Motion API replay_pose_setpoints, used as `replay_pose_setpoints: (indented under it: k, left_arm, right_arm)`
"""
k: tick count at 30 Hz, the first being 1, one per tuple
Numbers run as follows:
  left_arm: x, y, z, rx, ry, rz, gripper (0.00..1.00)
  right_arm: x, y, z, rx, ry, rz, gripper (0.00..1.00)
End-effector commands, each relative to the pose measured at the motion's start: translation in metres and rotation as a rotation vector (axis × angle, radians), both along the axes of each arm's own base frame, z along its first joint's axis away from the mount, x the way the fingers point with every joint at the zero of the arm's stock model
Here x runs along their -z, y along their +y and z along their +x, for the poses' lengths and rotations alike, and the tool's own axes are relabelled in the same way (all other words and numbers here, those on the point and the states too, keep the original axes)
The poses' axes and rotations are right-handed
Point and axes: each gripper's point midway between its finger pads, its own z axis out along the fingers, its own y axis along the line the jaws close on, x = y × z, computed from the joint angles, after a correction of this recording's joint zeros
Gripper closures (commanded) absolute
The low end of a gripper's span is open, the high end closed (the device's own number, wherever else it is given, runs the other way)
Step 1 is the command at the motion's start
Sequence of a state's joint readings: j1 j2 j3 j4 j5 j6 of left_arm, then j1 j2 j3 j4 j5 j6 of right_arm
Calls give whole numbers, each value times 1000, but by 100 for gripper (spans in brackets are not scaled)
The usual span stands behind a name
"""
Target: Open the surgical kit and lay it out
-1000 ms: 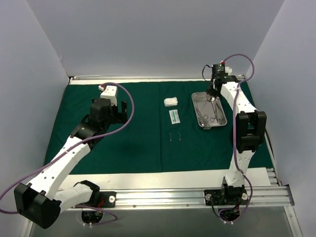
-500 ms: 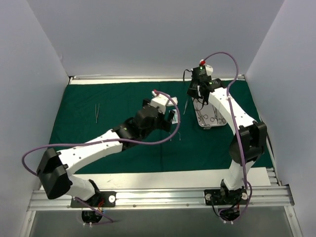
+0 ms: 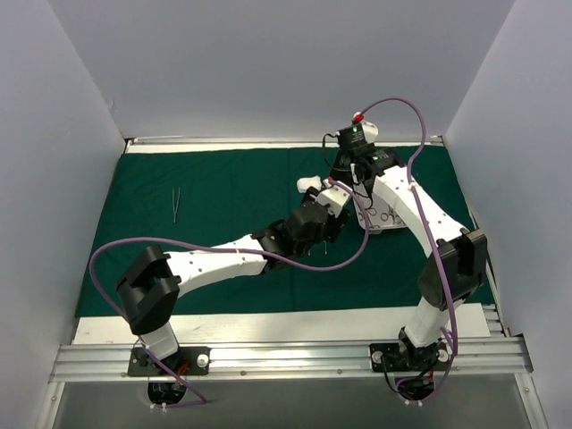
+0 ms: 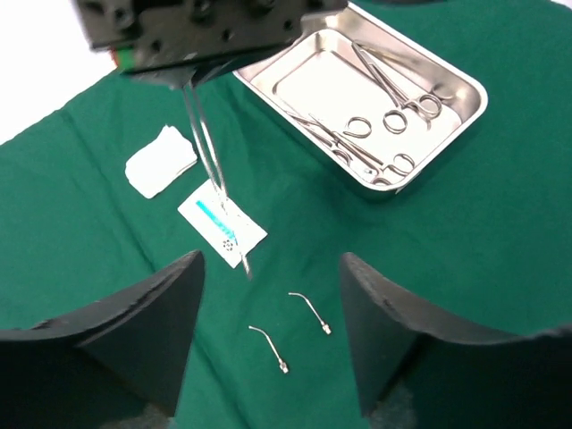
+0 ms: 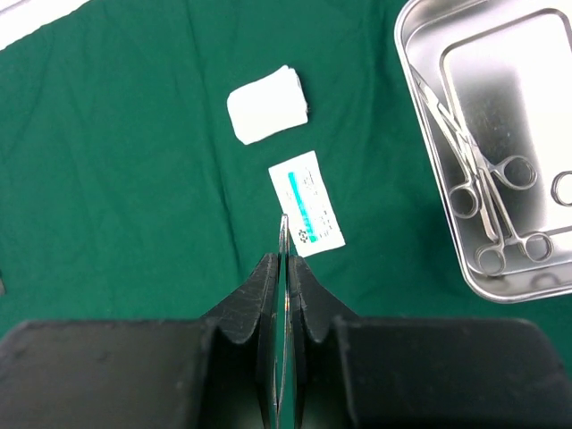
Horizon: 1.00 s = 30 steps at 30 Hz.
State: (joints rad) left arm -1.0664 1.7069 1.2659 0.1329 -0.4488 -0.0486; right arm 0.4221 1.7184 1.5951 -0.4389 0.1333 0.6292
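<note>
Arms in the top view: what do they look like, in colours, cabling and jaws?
Both the left arm and the right arm have white tubular links joined by boxy black joint housings. A purple cable loops along each, with a red-tipped plug near the right wrist. The jaws are plain black, tapering to the tips.

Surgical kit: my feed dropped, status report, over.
Left gripper open, empty, over drape. Right gripper shut on thin steel tool above packet. Tray holds scissor-like instruments. Both grippers crowded near packet.
</note>
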Motion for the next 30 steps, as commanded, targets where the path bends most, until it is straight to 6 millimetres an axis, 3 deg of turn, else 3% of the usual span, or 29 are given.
replay_pose_setpoints:
  k: [1,7,12,18,20,23,30]
  left_arm:
    - [-30,-14,12,-23,-84,-52,31]
    - [-13,-7,21,-81,-112,42,44]
    - [-3,-5,24,-104,-115,56,48]
    - [-1,-4,25,-113,-124,54,69]
    - [-3,-3,25,-111,-131,52,83]
    - [-2,-1,23,-108,-136,52,96]
    - [1,10,19,-115,-145,41,98]
  right_arm:
    - [-17,-4,-10,24,-31,-5,100]
    - [-18,0,-12,18,-35,0,100]
    - [-20,3,-14,13,-38,2,100]
    - [-20,5,-15,9,-40,4,100]
    - [-18,6,-15,7,-36,5,100]
    - [-17,8,-15,6,-37,14,100]
    - [-20,15,-13,9,-46,47,100]
